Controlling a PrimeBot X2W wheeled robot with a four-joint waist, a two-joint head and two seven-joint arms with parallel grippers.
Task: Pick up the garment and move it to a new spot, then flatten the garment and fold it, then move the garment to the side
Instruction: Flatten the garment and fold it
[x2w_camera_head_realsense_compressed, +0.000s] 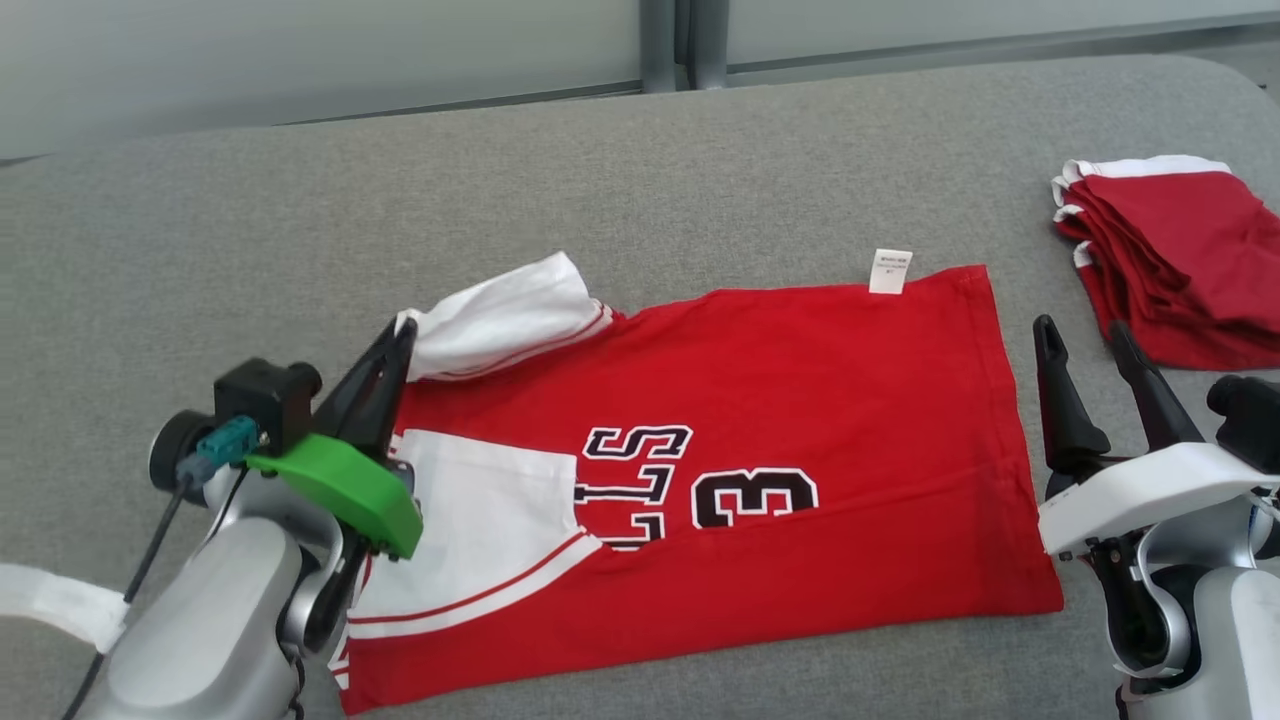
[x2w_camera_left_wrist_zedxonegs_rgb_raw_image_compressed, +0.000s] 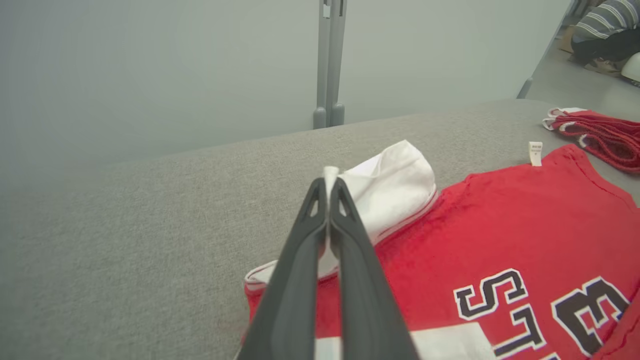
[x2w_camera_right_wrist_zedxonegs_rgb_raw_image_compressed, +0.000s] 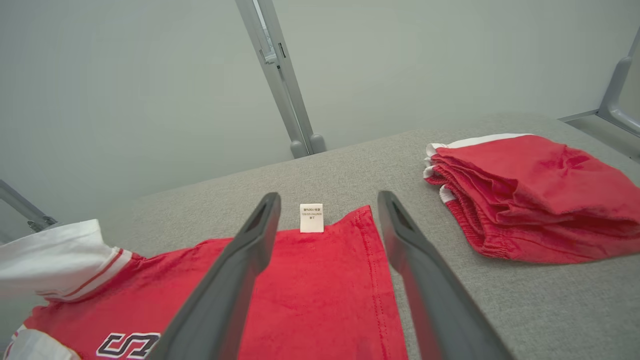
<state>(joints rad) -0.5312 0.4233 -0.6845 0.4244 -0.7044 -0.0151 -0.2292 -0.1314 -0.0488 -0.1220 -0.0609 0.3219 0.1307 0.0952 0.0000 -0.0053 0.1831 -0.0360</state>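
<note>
The garment (x2w_camera_head_realsense_compressed: 780, 400) is a red jersey with white sleeves and dark lettering, lying mostly flat across the grey surface. Its far white sleeve (x2w_camera_head_realsense_compressed: 500, 315) is bunched up. My left gripper (x2w_camera_head_realsense_compressed: 402, 335) is shut on the edge of that sleeve; in the left wrist view white cloth pokes out between the closed fingertips (x2w_camera_left_wrist_zedxonegs_rgb_raw_image_compressed: 330, 182), with the garment (x2w_camera_left_wrist_zedxonegs_rgb_raw_image_compressed: 500, 225) to the right. My right gripper (x2w_camera_head_realsense_compressed: 1085, 335) stands open just off the garment's right hem. Its fingers (x2w_camera_right_wrist_zedxonegs_rgb_raw_image_compressed: 260, 225) are above the grey surface beside the garment (x2w_camera_right_wrist_zedxonegs_rgb_raw_image_compressed: 310, 290), holding nothing.
A stack of folded red and white clothes (x2w_camera_head_realsense_compressed: 1175, 255) lies at the far right of the grey padded surface (x2w_camera_head_realsense_compressed: 640, 170). A pale wall and a metal post (x2w_camera_head_realsense_compressed: 690, 40) stand behind it. A person (x2w_camera_left_wrist_zedxonegs_rgb_raw_image_compressed: 607, 30) crouches far off at the left wrist view's top right.
</note>
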